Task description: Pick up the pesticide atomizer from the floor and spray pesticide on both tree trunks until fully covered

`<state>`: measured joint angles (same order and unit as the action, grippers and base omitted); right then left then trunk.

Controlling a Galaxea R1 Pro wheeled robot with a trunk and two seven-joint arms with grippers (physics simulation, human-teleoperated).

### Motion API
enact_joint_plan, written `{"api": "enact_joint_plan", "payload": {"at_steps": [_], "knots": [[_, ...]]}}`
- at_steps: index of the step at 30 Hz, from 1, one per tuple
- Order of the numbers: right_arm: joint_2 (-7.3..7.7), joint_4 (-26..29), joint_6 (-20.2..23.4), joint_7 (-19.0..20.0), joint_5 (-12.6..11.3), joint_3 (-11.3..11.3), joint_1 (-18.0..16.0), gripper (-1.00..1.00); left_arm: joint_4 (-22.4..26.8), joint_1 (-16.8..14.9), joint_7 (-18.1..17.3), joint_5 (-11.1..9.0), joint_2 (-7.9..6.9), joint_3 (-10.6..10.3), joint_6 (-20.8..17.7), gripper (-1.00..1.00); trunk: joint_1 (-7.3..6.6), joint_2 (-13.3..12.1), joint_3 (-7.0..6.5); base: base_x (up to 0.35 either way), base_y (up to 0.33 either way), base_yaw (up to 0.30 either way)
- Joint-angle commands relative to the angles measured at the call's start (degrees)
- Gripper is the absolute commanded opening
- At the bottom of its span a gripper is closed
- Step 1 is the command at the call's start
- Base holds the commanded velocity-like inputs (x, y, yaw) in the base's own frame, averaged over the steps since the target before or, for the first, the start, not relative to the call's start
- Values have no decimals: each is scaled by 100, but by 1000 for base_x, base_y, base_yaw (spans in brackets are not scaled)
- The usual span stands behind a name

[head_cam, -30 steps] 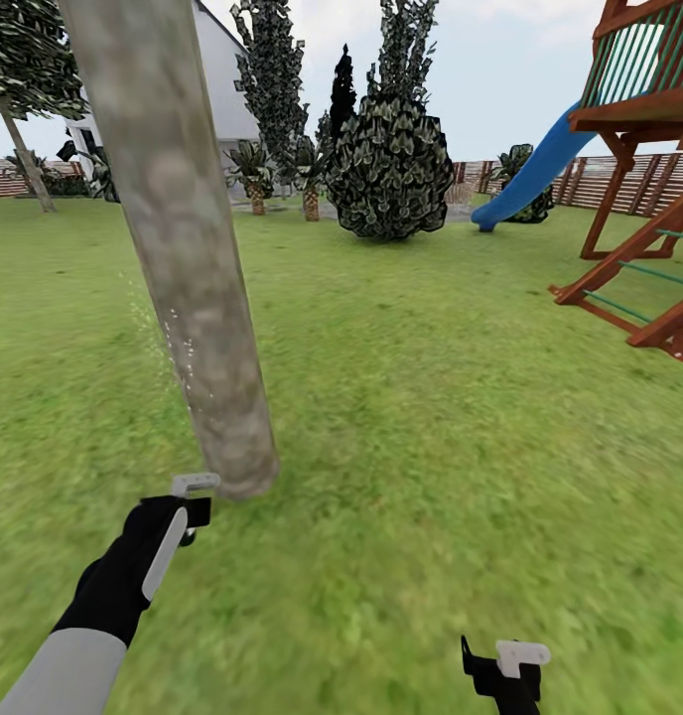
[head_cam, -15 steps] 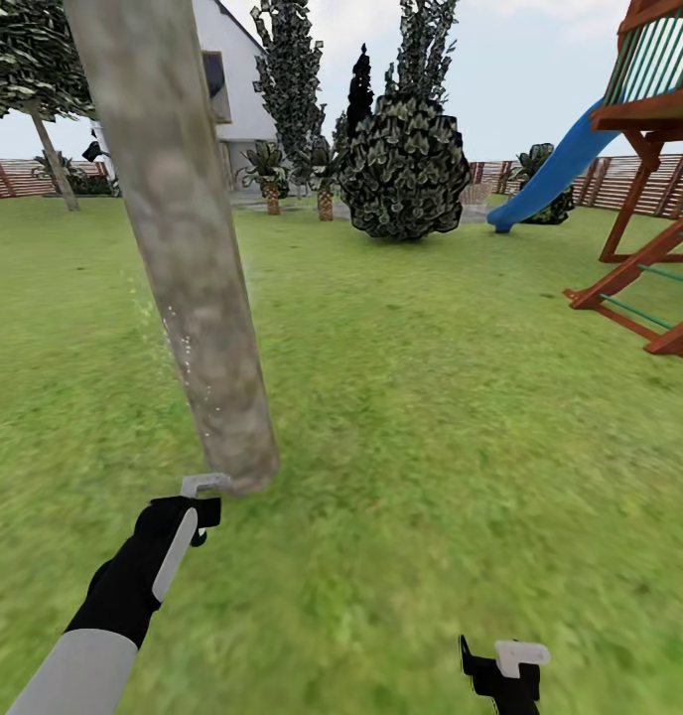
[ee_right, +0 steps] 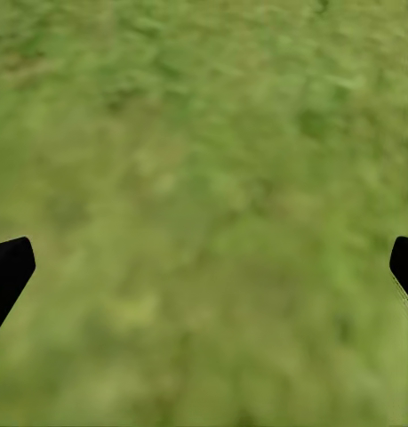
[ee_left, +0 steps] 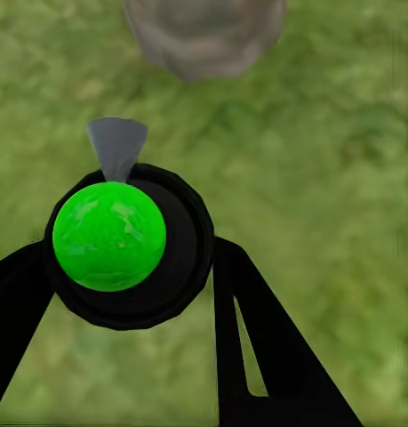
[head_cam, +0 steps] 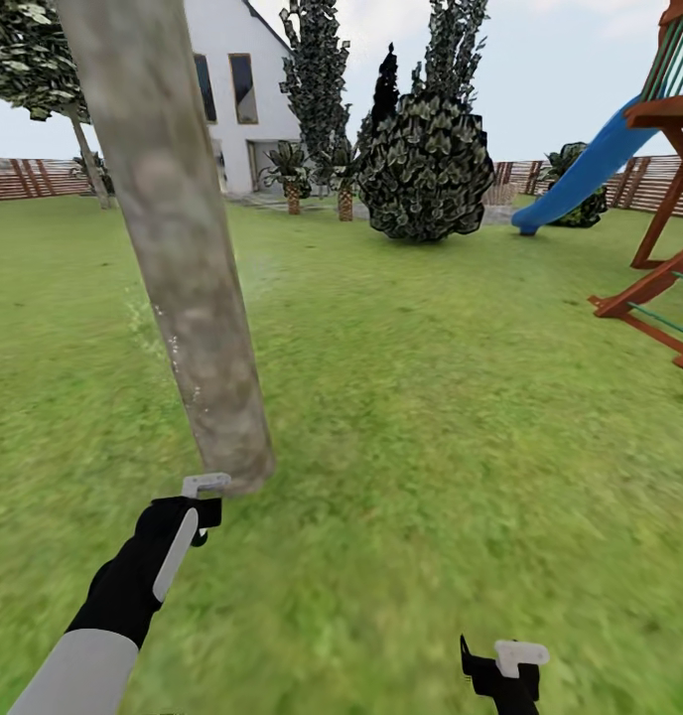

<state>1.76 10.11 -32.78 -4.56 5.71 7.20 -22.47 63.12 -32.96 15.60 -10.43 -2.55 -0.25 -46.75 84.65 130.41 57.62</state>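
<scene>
The left claw (head_cam: 196, 508) hangs low over the lawn (head_cam: 431, 397), its two black fingers (ee_left: 257, 347) closed against the sides of the pesticide atomizer (ee_left: 128, 245), which the left wrist view shows from above as a round black body with a bright green top and a grey nozzle pointing forward. Just ahead of that nozzle stands the base of the tree trunk (head_cam: 178, 248), a thick mottled grey-beige column that leans away to the left as it rises; pale specks of spray (head_cam: 173, 348) dot its left edge above the claw.

The right claw (head_cam: 505, 670) sits off to the right, well apart from the trunk, with its black fingertips (ee_right: 8, 271) spread wide and only grass between them.

Farther out beyond both claws, a round dark-leaved bush (head_cam: 426, 164) stands mid-lawn, with a blue slide (head_cam: 590, 169) and a red-brown wooden play frame (head_cam: 669, 199) to the right. Farthest back are a white house (head_cam: 232, 99), a brown slat fence (head_cam: 29, 177), and a second tree (head_cam: 39, 60) at far left.
</scene>
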Motion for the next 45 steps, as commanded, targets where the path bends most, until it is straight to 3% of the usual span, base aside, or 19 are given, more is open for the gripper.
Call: {"api": "enact_joint_plan", "payload": {"at_steps": [1,17,32,45], "knots": [[0,0,0,1,0,-1,-1,100,-5,0,-2,6,0,-1,-1,-100,0,0,0,107,-271,273],[-8,0,0,8,-13,-2,3,100,-19,0,-4,7,70,-1,8,-100,0,0,0,94,-271,33],[-9,0,0,8,0,-3,2,100,-19,0,-22,6,70,-1,8,-100,0,0,0,87,-271,264],[-9,0,0,7,-14,1,3,100,-56,0,-28,8,71,10,83,-100,0,0,0,80,-248,77]]}}
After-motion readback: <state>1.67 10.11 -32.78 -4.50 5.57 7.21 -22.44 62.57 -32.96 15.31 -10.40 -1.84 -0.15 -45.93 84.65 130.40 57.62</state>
